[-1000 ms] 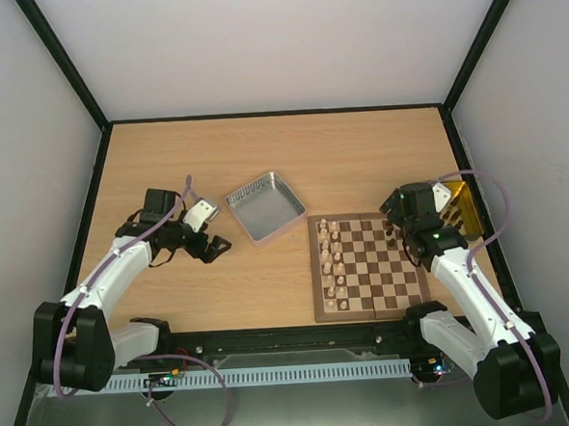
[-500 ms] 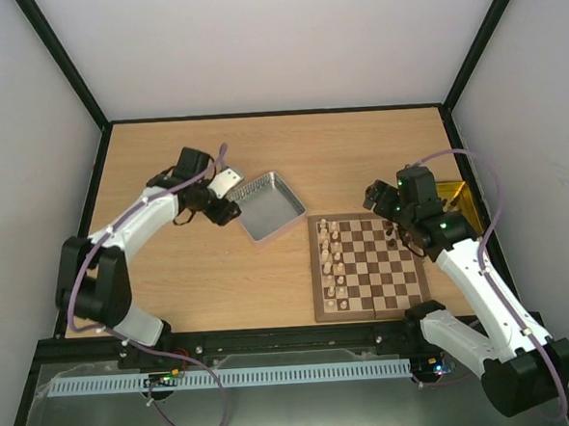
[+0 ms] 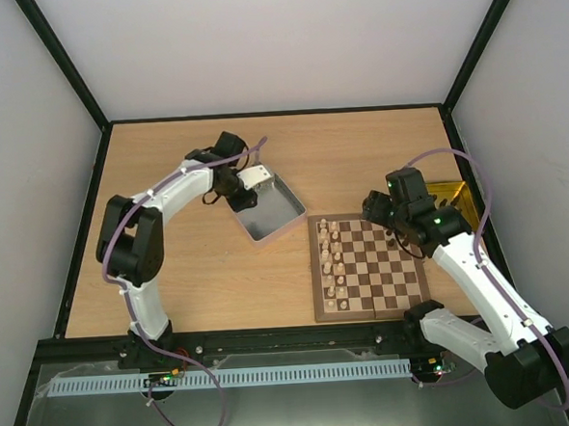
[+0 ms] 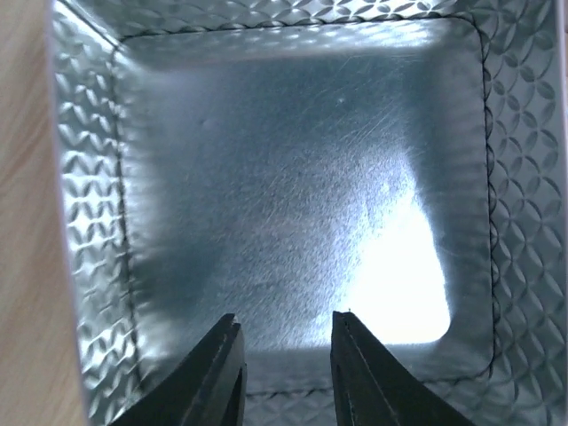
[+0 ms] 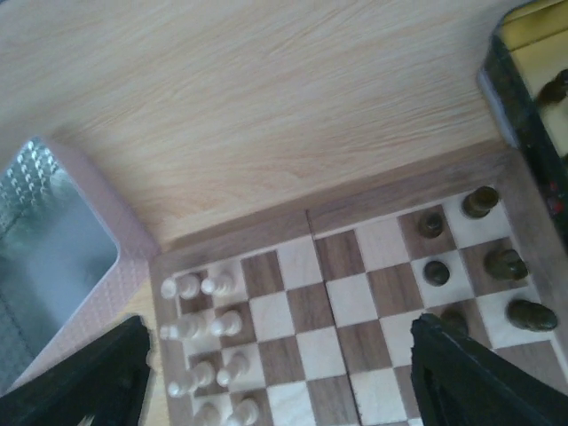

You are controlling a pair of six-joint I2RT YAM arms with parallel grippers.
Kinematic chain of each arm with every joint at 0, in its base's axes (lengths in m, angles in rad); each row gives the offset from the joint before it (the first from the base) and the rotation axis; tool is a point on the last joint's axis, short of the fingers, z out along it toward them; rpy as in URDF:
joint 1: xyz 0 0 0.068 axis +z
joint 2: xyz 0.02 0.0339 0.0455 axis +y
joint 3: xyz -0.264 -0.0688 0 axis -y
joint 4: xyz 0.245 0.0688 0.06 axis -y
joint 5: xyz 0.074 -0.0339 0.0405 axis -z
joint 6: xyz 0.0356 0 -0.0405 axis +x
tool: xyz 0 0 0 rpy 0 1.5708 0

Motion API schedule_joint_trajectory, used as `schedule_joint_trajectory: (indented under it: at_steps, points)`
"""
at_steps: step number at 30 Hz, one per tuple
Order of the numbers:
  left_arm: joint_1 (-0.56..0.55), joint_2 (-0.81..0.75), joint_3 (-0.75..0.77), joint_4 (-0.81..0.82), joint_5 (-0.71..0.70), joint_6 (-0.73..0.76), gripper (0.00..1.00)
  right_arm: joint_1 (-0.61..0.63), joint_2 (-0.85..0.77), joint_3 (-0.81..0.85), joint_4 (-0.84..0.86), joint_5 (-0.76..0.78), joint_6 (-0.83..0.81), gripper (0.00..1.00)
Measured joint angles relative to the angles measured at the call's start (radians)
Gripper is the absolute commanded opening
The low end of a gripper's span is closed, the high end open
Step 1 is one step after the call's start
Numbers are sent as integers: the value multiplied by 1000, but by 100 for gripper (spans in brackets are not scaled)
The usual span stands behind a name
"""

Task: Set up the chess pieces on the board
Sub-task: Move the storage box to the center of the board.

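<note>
The board (image 3: 377, 267) lies flat on the table (image 3: 182, 277), near the front edge and right of centre, in front of the right arm. The pale pieces (image 3: 333, 260) stand in two files along its left side. A handful of dark pieces (image 3: 392, 231) stand at its far right corner. The right wrist view shows the same layout: pale pieces (image 5: 206, 330) sit at the left of the board (image 5: 306, 306), and dark pieces (image 5: 461, 257) sit at the right, mostly one to a square.

The right gripper (image 3: 375, 207) hangs over the board's far edge. In its own view the right gripper (image 5: 284, 382) has its fingers spread wide, with nothing between them.

Just beyond the board's right corner is the yellow tray (image 3: 456, 199). One corner of the yellow tray (image 5: 524, 40) shows in the right wrist view, and a dark shape lies in it, too blurred to name.

The silver tray (image 3: 283, 217) sits off the board's far left corner, almost touching it. The left gripper (image 3: 243, 198) hangs over its left part. In the left wrist view the silver tray (image 4: 89, 222) shows diamond-embossed walls and a scratched, shiny floor. There the left gripper (image 4: 284, 373) has its fingers a narrow gap apart, gripping nothing.
</note>
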Motion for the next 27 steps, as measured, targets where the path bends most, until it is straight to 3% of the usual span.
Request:
schedule_joint_trajectory:
  at_steps: [2,8,12,16,18,20,22,27]
  points:
    - [-12,37,23,-10,0,11,24,0,3,7,-6,40,31,100]
    - [-3,111,-4,-13,-35,31,22,-17,78,48,-8,161,93,99]
    - [32,122,-48,-6,-50,45,22,-119,153,57,6,168,100,100]
    - [97,121,-78,3,-51,64,21,-188,202,57,20,162,97,94]
    - [132,115,-90,19,-49,77,21,-189,216,57,21,147,96,88]
    - [166,100,-111,33,-49,94,21,-189,216,57,20,138,97,71]
    - [203,80,-138,35,-49,110,21,-188,199,56,13,140,101,63]
    - [304,35,-198,32,-48,154,21,-189,46,34,-24,177,188,37]
